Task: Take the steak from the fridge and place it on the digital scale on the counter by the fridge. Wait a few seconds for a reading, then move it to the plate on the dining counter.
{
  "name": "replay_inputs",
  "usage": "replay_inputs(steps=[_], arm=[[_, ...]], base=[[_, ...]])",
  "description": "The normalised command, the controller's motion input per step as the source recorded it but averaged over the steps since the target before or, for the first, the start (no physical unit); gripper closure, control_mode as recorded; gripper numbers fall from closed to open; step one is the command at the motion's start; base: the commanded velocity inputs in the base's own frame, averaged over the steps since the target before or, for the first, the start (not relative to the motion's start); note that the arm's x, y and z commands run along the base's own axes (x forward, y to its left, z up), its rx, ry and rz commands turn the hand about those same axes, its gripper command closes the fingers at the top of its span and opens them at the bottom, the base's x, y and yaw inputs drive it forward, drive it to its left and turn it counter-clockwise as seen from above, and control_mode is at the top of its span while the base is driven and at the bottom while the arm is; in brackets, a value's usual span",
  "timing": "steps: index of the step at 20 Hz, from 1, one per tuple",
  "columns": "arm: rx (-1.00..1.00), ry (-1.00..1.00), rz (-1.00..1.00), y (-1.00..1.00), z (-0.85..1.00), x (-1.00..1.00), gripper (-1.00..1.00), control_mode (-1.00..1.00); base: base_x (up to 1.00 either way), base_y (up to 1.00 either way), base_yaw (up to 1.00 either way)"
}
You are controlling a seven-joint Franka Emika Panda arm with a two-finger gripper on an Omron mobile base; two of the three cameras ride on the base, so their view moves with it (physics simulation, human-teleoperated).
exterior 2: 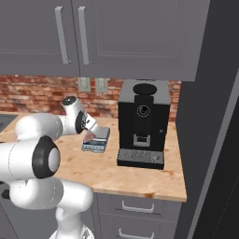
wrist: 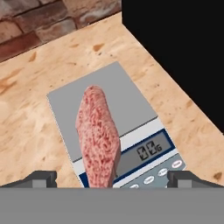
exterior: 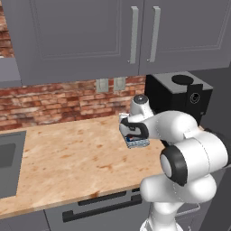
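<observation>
Your gripper hangs over the counter with its jaws spread wide, one finger tip at each side of the hand view and nothing pinched between them. The steak lies on the digital scale, directly ahead of the gripper and centred in the gap between the tips, not touched by either. It is a pinkish-red oval slab, running lengthwise from the scale's grey platform down over the front panel, so its near end covers part of the display strip (the readout digits and a row of small buttons show just to its right in the hand view).

From the right base view you see the scale flat on the wood-grain counter, just left of the black coffee machine and well short of the brick backsplash; a sliver of the steak peeks out at the scale's left edge, right under the hand. From the left base view the hand sits above the scale, which pokes out beneath it, coffee machine behind and to the right.

Grey wall cabinets with silver bar handles hang above. A sink edge shows at far left. You cannot tell from the base views how high the tips sit above the meat.
</observation>
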Motion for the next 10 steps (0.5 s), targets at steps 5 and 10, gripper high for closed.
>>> replay_inputs(steps=[5, 10], arm=[[0.02, 0.04, 0.00, 0.06, -0.10, 0.00, -1.00, -1.00], [0.00, 0.01, 0.00, 0.00, -0.01, 0.00, -1.00, -1.00]], base=[[0.00, 0.00, 0.00], [0.00, 0.00, 0.00]])
